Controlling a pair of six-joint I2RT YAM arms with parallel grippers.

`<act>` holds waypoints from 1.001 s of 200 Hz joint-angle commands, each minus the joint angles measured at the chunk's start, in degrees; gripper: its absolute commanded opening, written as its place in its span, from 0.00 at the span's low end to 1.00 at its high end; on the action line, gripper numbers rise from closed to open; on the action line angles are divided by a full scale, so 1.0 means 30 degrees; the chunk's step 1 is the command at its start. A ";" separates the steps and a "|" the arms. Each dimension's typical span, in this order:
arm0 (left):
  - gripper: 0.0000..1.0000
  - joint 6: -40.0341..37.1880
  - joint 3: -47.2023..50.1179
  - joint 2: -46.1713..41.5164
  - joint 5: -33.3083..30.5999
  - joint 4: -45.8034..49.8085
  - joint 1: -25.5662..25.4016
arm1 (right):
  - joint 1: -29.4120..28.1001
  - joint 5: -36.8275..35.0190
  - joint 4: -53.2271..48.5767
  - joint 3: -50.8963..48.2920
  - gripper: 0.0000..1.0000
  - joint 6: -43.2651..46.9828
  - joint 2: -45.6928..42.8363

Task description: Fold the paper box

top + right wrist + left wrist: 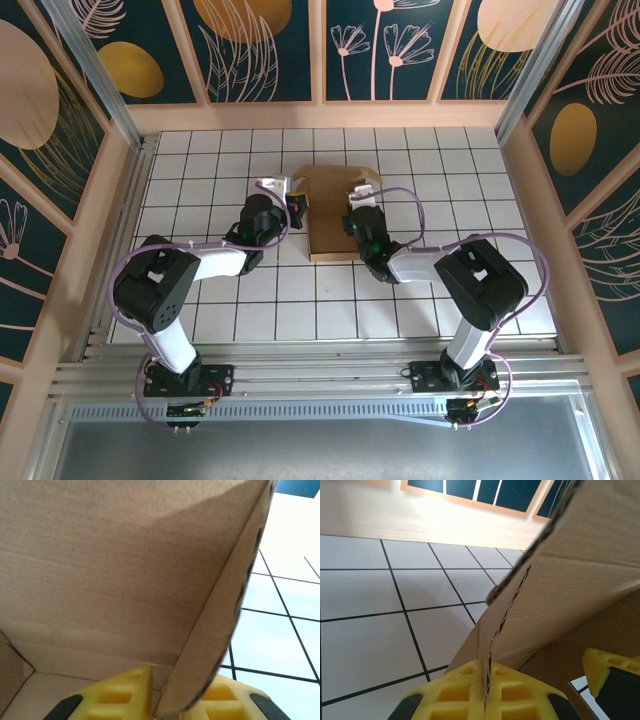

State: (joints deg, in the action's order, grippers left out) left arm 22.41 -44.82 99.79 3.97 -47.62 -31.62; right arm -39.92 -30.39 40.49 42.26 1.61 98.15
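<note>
The paper box [332, 225] is a brown cardboard sheet lying in the middle of the tiled table, with its side flaps raised. My left gripper [297, 208] is at its left edge. In the left wrist view the yellow fingers [465, 687] are shut on a thin upright edge of the paper box [580, 580]. My right gripper [357, 207] is at the box's right side. There a slanting flap [220, 630] of the paper box [115, 565] stands between the right gripper's [175, 702] yellow fingers.
The white tiled table [200, 300] is enclosed by wooden walls at the back [320, 115] and on both sides. A yellow finger [612, 677] of the other gripper shows under the cardboard at the lower right of the left wrist view.
</note>
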 commanded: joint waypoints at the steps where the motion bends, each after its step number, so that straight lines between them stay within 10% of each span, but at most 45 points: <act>1: 0.00 0.0797 0.0784 0.0424 0.2117 0.0778 -0.0983 | -0.0491 0.1342 -0.0612 -0.0633 0.20 0.0007 -0.0496; 200: 0.00 0.1481 0.0682 0.0751 0.1336 0.2674 -0.3282 | -0.0023 0.2462 -0.2381 -0.3863 0.20 -0.0035 -0.3777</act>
State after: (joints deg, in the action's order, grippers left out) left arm 25.45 -44.66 100.95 1.93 -46.04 -38.13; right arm -39.35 -28.23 35.55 32.49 2.46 88.20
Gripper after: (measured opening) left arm 0.046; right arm 0.198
